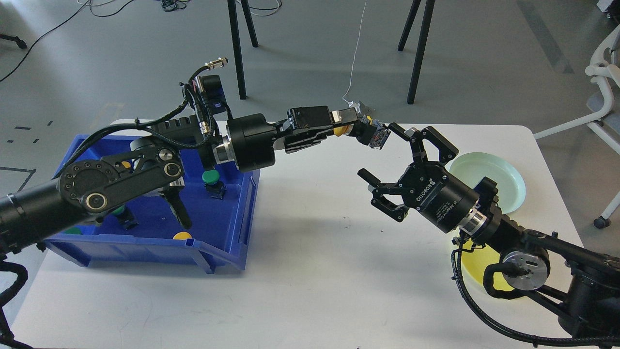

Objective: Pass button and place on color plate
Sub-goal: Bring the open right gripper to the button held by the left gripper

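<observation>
My left gripper is shut on a yellow button and holds it in the air above the table's far middle, the button's black base pointing right. My right gripper is open, its upper finger just right of the button's base and its lower finger below it; I cannot tell whether they touch. The pale green plate lies at the right. The yellow plate lies nearer, mostly hidden by my right arm.
A blue bin stands at the left on the white table. It holds green buttons and another yellow button. My left arm's elbow hangs over the bin. Tripod legs stand beyond the table's far edge.
</observation>
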